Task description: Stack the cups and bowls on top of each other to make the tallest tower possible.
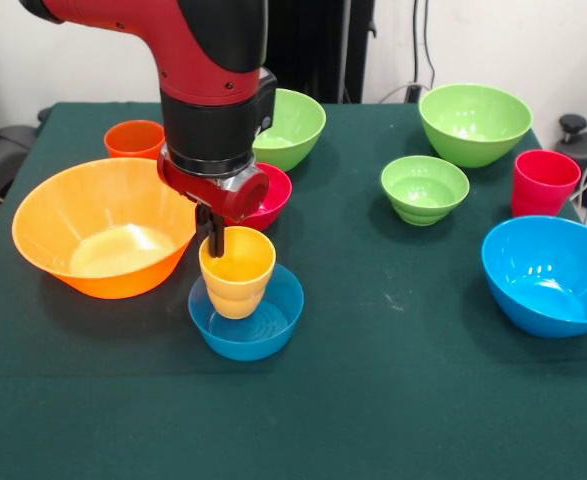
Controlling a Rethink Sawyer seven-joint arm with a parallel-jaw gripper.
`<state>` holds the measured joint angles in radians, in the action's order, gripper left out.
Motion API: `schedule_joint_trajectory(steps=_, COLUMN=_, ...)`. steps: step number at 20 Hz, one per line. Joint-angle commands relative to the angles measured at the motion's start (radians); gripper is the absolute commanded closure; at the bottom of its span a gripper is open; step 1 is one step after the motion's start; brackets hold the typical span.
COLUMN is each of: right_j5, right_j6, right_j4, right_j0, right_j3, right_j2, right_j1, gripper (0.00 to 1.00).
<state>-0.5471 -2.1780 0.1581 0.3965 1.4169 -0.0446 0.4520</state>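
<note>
Ten pieces of plastic tableware are spread over the dark green table (393,400), and only two of them are together. The yellow cup (237,270) (ribbed, upright, mouth up) sits inside the small blue bowl (246,315) near the front middle of the table; whether its base rests on the bowl's floor or hangs just above it cannot be told from this angle. The red and black arm (208,70) comes down from the top left, and its gripper (214,232) is at the cup's far left rim. Its dark fingers (215,238) are close together at that rim and seem to pinch the wall of the cup, though the grip itself is partly hidden.

To the left of the cup and close beside it stands the very wide orange bowl (103,225), with the orange cup (133,138) behind it near the far left corner. The small red bowl (268,197) is partly covered by the arm's wrist, and one big green bowl (291,125) stands behind it, also partly hidden.

On the right half, the small green bowl (424,188) sits near the middle, the second big green bowl (474,122) is behind it at the far edge, the red cup (545,182) stands upright toward the right edge, and the big blue bowl (551,273) lies in front of the red cup, cut off slightly by the picture's right edge. All of these stand apart from one another, open side up.
</note>
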Motion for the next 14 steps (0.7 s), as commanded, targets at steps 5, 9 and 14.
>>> schedule_joint_trajectory(steps=5, right_j5=0.036, right_j6=0.005, right_j4=0.007, right_j0=-0.01, right_j3=-0.033, right_j2=-0.101, right_j1=-0.029, gripper=1.0)
schedule_joint_trajectory(steps=9, right_j5=0.033, right_j6=-0.009, right_j4=-0.004, right_j0=-0.013, right_j3=-0.029, right_j2=-0.104, right_j1=-0.033, gripper=1.0)
schedule_joint_trajectory(steps=14, right_j5=0.026, right_j6=0.008, right_j4=0.0, right_j0=-0.002, right_j3=-0.063, right_j2=-0.11, right_j1=-0.049, gripper=1.0)
